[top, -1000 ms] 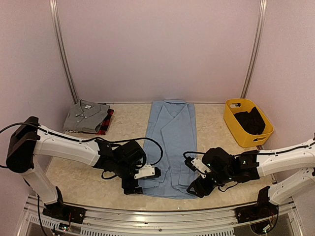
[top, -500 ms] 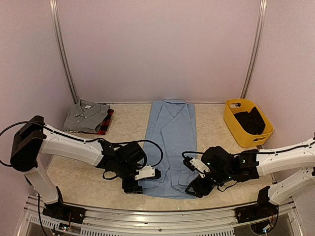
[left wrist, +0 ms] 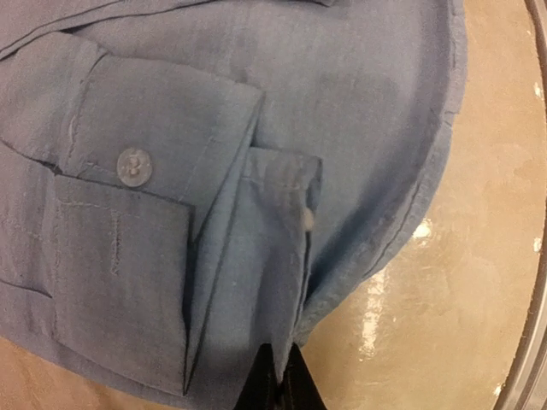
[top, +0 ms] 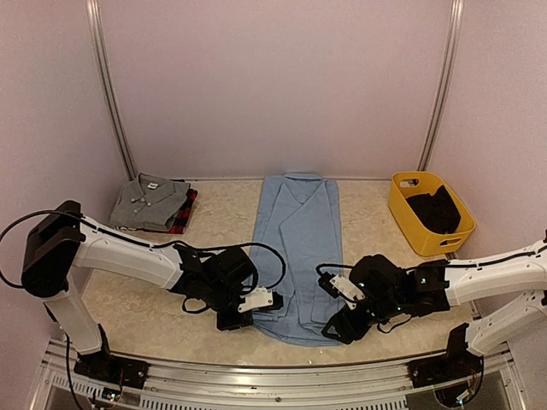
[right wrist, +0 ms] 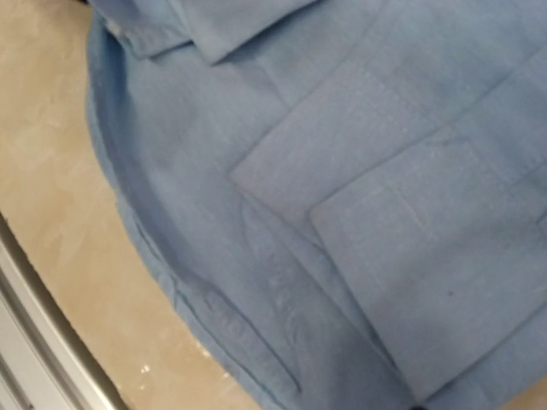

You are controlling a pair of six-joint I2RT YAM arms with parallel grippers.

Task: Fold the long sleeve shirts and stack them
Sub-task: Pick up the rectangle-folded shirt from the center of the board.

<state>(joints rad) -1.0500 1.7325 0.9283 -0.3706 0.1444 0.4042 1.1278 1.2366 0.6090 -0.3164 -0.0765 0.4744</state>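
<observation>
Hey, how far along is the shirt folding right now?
Done: grey shirt sits folded on the plaid shirt, back left. In hand: blue shirt lies as a long strip, sleeves folded in; left gripper pinches its near hem, right gripper is at the other corner. Left: fold it up and stack it.

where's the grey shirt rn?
Top view: grey shirt sits folded far left, on the plaid shirt, left of the spread light blue shirt.
</observation>
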